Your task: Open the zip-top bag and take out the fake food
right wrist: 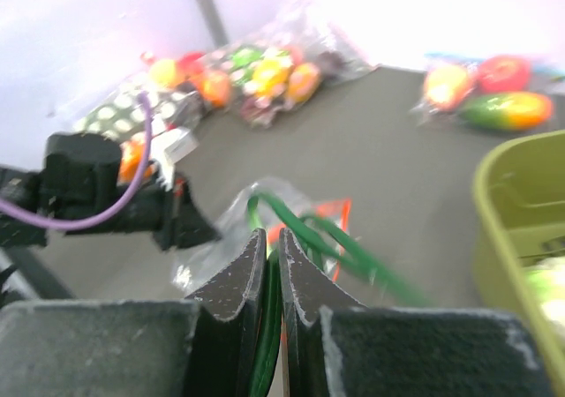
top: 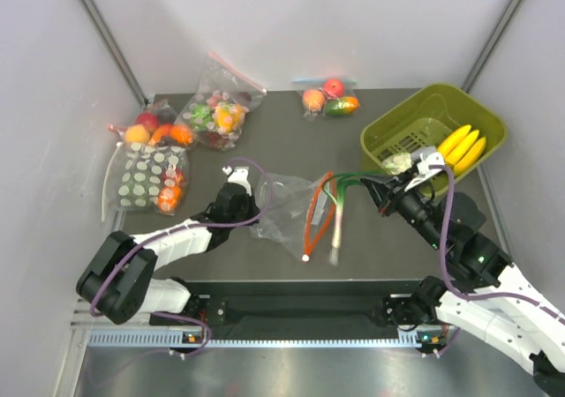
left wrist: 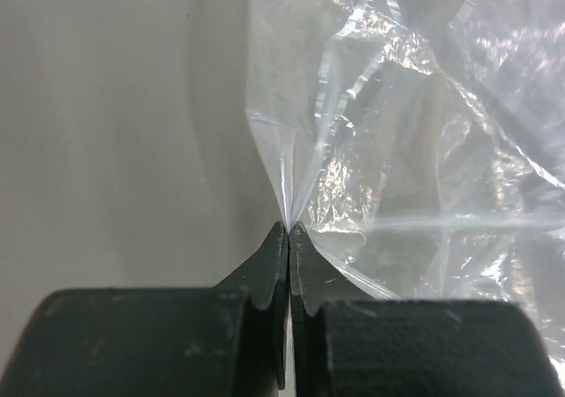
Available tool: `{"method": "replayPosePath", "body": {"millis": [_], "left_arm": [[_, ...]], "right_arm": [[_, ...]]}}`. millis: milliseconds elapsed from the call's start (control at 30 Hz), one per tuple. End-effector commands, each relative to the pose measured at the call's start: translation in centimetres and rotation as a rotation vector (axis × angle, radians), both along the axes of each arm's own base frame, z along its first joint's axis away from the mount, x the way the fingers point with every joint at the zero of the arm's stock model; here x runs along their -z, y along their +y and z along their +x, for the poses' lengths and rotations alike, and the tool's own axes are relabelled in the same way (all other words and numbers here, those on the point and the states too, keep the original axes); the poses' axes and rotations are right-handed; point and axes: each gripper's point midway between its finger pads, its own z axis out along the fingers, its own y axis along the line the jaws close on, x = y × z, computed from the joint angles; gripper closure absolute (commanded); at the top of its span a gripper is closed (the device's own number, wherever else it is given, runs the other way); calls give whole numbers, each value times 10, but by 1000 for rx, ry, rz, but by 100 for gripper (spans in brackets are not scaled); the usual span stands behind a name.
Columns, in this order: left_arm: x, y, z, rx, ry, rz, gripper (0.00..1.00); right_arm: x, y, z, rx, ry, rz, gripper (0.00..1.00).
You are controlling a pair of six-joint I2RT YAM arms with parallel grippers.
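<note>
Zip-top bag (top: 287,213) held by left gripper (left wrist: 290,229), green stalks by right gripper (right wrist: 274,238)

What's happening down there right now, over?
Left pincer shut on bag corner. Right pincer shut on green stalks. Bananas, lettuce already in basket. Nothing blocking.

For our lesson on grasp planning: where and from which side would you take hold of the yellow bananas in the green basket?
From above, since the walls of the green basket block the sides. Pinch the bananas across their middle, crosswise to their length: they lie flat, side by side, so that is probably the narrowest span.
</note>
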Motion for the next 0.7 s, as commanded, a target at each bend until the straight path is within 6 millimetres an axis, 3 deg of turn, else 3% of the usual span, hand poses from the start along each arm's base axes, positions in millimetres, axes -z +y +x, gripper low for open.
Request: {"method": "replayPosePath", "body": {"millis": [0,367,600,667], "left_arm": [[-15,3,7,-7,-36,2,100],[-24,15,1,-16,-49,9,100],[-40,19,3,-13,-77,14,100],[-44,21,3,-15,-83,16,100]], "right_arm": [[-28,-24,13,131,-64,-33,100],[-79,-68,49,364,-138,-91,100],[-84,-93,96,410,-92,-119,100],[-87,-126,114,495,-69,-92,100]]}}
